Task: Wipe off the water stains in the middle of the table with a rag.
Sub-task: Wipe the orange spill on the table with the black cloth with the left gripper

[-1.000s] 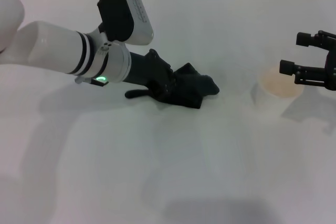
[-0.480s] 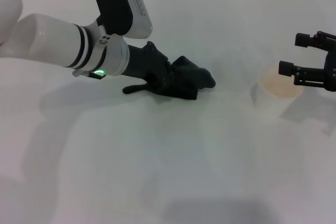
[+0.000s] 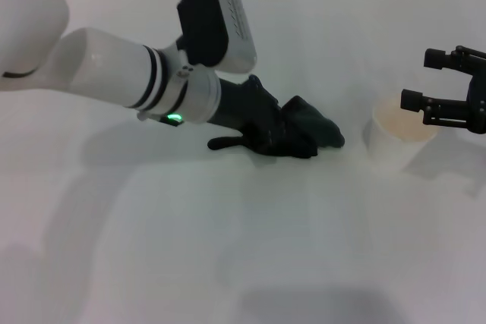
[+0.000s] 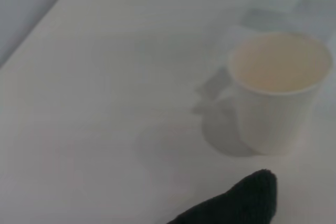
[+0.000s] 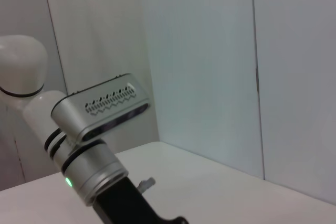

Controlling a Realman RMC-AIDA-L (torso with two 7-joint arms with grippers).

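The black rag lies on the white table near its middle, with a thin tail sticking out toward my left. My left gripper is shut on the rag and presses it down on the table. The rag's tip also shows in the left wrist view. No orange-brown water stain shows in any view; the rag may cover it. My right gripper is open and empty, hovering at the far right just above and beside the paper cup.
A white paper cup stands upright right of the rag, a short gap away; it also shows in the left wrist view. The right wrist view shows my left arm and a wall behind.
My left gripper first drew the rag slightly left, then swept it to the right, closer to the cup. The right arm has not moved.
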